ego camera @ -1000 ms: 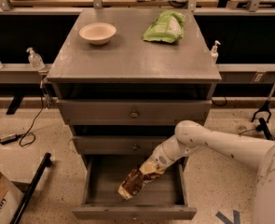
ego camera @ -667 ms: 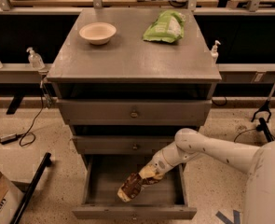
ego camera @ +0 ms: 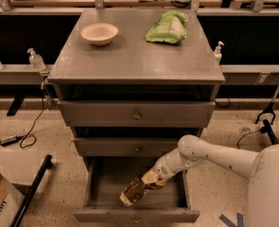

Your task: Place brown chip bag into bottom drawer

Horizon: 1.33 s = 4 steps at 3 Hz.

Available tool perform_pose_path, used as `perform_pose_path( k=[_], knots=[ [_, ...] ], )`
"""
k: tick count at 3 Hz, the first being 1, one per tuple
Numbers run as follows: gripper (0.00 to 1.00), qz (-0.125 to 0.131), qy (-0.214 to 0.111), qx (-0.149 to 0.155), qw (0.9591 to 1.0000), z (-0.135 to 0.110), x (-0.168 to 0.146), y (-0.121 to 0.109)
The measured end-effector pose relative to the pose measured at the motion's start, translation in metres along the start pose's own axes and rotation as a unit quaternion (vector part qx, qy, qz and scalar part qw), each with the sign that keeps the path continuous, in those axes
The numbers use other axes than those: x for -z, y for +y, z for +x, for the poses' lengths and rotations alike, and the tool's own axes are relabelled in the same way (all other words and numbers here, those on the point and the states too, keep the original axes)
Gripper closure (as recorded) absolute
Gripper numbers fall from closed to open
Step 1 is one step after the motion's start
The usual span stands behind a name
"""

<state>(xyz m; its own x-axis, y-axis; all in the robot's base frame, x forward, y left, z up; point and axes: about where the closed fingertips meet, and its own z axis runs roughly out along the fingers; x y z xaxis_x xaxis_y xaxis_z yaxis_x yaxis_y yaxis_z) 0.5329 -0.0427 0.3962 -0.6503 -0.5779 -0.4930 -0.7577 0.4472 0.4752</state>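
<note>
As it has sunk a little lower over the last second, the crinkly dark brown chip bag [ego camera: 138,193] with tan ends now hangs inside the open grey metal bottom drawer [ego camera: 106,186], its lower end close to the floor, so release looks near. Its upper end is clamped in the end effector [ego camera: 154,178] of the white arm [ego camera: 210,154], and the bag slants down-left from there.
</note>
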Motion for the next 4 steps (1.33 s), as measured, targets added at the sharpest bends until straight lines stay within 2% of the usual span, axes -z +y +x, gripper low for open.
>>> perform_pose_path(
  k=[1,2,4],
  knots=[
    [1.0,-0.003,-0.004,-0.015,0.9999,0.013,-0.014,-0.01],
    [0.82,-0.019,0.008,-0.043,0.9989,0.031,-0.032,-0.025],
    [0.35,-0.023,0.01,-0.042,0.9988,0.032,-0.036,-0.023]
  ],
)
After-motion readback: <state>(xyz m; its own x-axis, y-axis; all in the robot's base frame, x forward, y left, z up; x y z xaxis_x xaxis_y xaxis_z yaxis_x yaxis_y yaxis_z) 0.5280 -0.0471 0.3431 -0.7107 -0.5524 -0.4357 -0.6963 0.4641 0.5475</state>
